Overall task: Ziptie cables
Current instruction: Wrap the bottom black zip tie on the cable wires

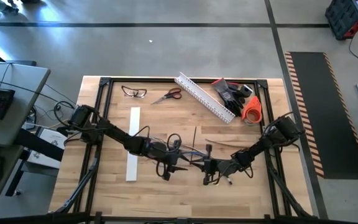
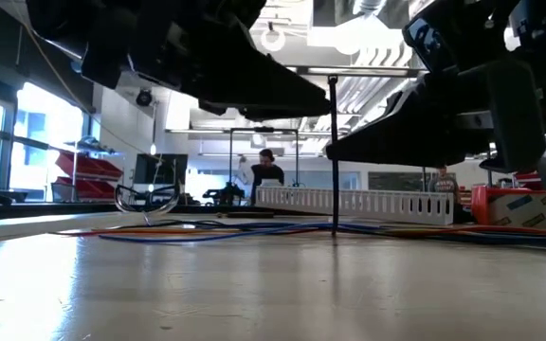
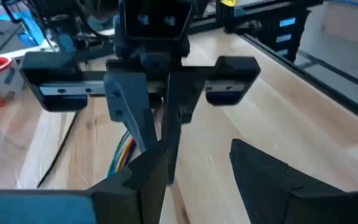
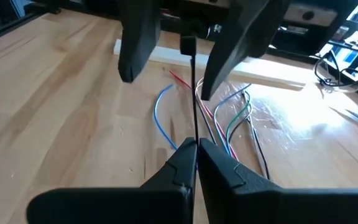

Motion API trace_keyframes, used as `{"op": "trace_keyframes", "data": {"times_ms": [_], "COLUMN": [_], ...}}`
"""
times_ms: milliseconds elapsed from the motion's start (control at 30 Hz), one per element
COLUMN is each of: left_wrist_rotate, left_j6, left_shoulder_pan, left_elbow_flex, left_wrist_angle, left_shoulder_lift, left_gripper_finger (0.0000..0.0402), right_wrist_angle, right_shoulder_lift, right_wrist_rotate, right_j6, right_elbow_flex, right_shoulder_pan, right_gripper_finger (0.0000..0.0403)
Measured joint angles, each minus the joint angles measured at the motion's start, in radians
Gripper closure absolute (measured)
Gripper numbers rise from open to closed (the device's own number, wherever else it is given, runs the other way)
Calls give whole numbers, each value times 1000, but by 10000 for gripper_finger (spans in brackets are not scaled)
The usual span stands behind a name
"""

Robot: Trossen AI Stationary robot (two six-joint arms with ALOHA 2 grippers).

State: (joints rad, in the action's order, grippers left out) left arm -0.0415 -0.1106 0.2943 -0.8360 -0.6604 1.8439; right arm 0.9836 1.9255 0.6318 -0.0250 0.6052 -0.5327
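Note:
A thin dark ziptie (image 2: pixel 334 189) stands upright over the coloured cables (image 4: pixel 229 118), which lie loose on the table's middle (image 1: pixel 179 148). My right gripper (image 4: pixel 196 144) comes in from the right and is shut on the ziptie. My left gripper (image 3: pixel 197 152) comes from the left and is open. Its two fingers stand on either side of the ziptie's head end (image 4: pixel 188 45), with a gap on each side. A loose ziptie (image 1: pixel 196 138) lies flat just beyond the cables. My right gripper pinches the ziptie's strap (image 4: pixel 194 134) between its two shut fingertips, about halfway up its length (image 2: pixel 334 152). The fingers come nearly level from the table's right and lie across the strap. The ziptie stands upright, head on top, its lower end (image 2: pixel 334 233) down among the cables.
At the far edge lie safety glasses (image 1: pixel 133 92), scissors (image 1: pixel 168 95), the white slotted channel (image 1: pixel 204 98), dark gloves (image 1: pixel 232 92) and an orange tape roll (image 1: pixel 252 111). A white strip (image 1: pixel 133 143) lies left of the cables. People show in the room beyond.

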Motion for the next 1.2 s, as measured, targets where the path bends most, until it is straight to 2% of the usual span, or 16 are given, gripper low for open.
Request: {"op": "trace_keyframes", "data": {"times_ms": [433, 633, 867, 1200], "left_wrist_rotate": [-75, -83, -118, -106], "left_j6": [5, 6, 5, 32], "left_shoulder_pan": [2, 3, 11, 14], "left_elbow_flex": [0, 0, 0, 0], "left_wrist_angle": [-115, -157, -171, -126], "left_shoulder_lift": [54, 75, 75, 75], "left_gripper_finger": [253, 304, 389, 401], "right_wrist_angle": [8, 8, 7, -137], "right_shoulder_lift": [0, 0, 0, -25], "right_wrist_rotate": [0, 0, 0, 19], "right_j6": [6, 10, 17, 160], "right_elbow_flex": [1, 1, 1, 2], "right_shoulder_pan": [0, 0, 0, -1], "right_gripper_finger": [403, 403, 403, 393]}}
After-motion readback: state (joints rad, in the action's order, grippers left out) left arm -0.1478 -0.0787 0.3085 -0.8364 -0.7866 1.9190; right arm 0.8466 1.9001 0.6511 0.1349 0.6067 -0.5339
